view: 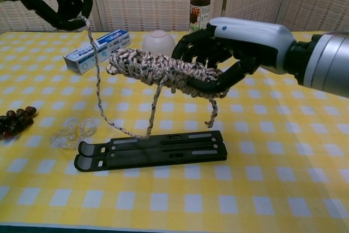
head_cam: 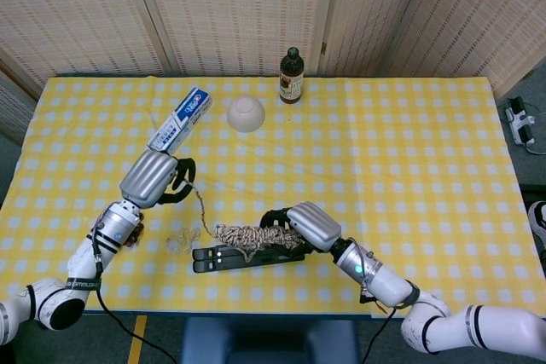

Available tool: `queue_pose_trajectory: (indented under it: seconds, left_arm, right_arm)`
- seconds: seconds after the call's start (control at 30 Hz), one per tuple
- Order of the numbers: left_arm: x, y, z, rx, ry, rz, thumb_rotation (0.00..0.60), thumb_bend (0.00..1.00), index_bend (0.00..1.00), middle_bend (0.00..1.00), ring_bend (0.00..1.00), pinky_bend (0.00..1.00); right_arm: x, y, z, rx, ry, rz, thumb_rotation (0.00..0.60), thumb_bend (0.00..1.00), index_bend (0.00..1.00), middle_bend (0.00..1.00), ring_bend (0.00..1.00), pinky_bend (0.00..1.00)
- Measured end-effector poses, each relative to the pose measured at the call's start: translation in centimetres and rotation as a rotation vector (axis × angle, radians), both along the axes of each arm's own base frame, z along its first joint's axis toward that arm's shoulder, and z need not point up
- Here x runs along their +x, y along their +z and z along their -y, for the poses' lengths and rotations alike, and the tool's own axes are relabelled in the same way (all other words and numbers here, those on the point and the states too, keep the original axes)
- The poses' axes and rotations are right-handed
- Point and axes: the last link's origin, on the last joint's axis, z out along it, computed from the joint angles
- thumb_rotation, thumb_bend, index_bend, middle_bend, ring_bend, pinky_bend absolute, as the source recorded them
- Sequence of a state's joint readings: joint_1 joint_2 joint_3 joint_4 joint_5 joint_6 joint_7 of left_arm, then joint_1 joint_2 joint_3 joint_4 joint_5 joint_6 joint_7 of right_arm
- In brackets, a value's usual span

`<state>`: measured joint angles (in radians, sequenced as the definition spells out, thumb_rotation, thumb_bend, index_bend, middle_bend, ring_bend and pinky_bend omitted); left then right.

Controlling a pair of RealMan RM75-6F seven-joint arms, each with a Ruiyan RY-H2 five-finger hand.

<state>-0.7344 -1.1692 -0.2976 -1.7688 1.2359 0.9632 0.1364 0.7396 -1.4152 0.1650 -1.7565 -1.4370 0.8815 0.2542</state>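
Rope bundle (view: 163, 70) lies in right robot hand (view: 229, 47), seemingly above stand (view: 152, 149).

Counts, as seen on the counter (head_cam: 426, 142): 1 rope bundle (view: 163, 72), 1 black folding stand (view: 152, 150), 1 white bowl (head_cam: 246, 113), 1 dark bottle (head_cam: 291, 76), 1 blue-and-white box (head_cam: 180, 120), 1 clear plastic ring piece (view: 72, 133), 1 cluster of dark beads (view: 16, 119). Robot hands: 2, left (head_cam: 153, 178) & right (head_cam: 309, 226).
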Motion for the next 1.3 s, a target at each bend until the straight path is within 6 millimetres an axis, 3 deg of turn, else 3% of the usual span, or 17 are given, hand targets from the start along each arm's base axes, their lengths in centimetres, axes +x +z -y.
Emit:
queue_pose_trajectory:
  seconds: [0.3,0.6,0.97,1.17,1.3]
  left_arm:
    - [5.8,0.9,1.8,-0.095,-0.053,0.135,0.6,0.5,0.72,0.83,0.73,0.59]
    - [8.2,1.7,4.0,-0.185,-0.101,0.21,0.6,0.5,0.72,0.83,0.73,0.59]
    - [5.6,2.4,6.3,-0.247,-0.067,0.224,0.6,0.51,0.72,0.83,0.73,0.59]
    - [2.7,2.1,7.9,-0.273,-0.056,0.184,0.6,0.51,0.72,0.83,0.73,0.59]
    - [-0.2,1.8,8.5,-0.272,-0.023,0.138,0.6,0.51,0.72,0.83,0.73,0.59]
  right_arm:
    - [2.2,-2.5,-0.2,0.044,-0.043,0.033,0.6,0.74,0.85,0.67,0.72,0.58]
    - [4.2,-5.5,0.4,0.063,-0.15,0.097,0.6,0.75,0.86,0.67,0.72,0.59]
    - [4.9,-6.8,3.1,-0.093,-0.333,0.293,0.6,0.75,0.88,0.69,0.74,0.6]
    - [4.2,-5.9,4.5,-0.174,-0.408,0.444,0.6,0.75,0.88,0.69,0.74,0.61]
    - [3.9,-5.2,4.9,-0.17,-0.444,0.544,0.6,0.75,0.88,0.7,0.74,0.61]
